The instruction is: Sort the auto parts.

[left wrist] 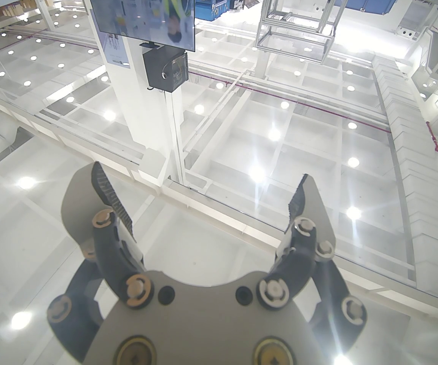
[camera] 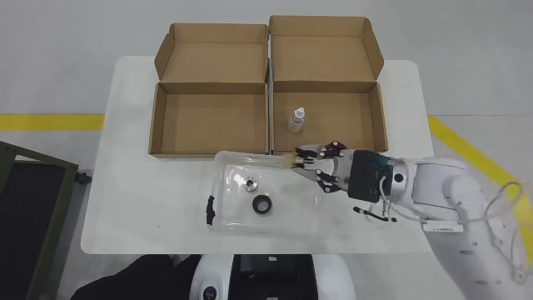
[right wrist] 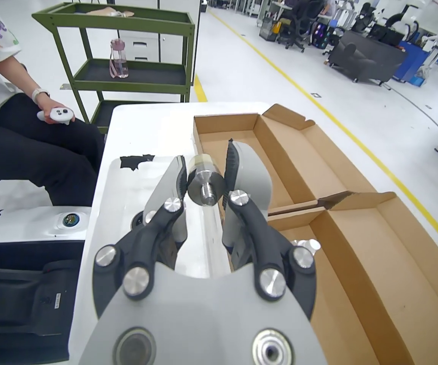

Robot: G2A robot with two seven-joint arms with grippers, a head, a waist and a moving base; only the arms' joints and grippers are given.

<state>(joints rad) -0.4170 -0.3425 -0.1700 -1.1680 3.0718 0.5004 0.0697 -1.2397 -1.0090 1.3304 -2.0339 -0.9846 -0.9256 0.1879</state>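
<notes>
- The smooth white table lies beneath the right pincer and carries everything.
- Two open brown cardboard boxes with matte walls and raised flaps stand side by side, touching. The right-hand box is just beyond the pincer's tips. The left-hand box is beyond and off to its left. I judge them to be the bins for the sorted kinds.
- A clear, glossy plastic tray with rounded corners sits below and to the left of the pincer. It serves as the supply.
- The left pincer points up at the ceiling, spread wide and holding nothing, out of the way.
- The right pincer is closed partway, and its ribbed pads pinch a stubby steel cylinder with a threaded stud across the barrel. The stud faces back toward the wrist.
- The cylinder hangs over the tray's far right corner, close to the right-hand box's near wall. How high above the rim is hard to tell.
- A small white plastic bottle lies on its side in the right-hand box, just ahead of the tips.
- A black rubbery ring and a small silvery metal fitting lie in the tray, left of the pincer and nearer the robot, waiting to be sorted.
</notes>
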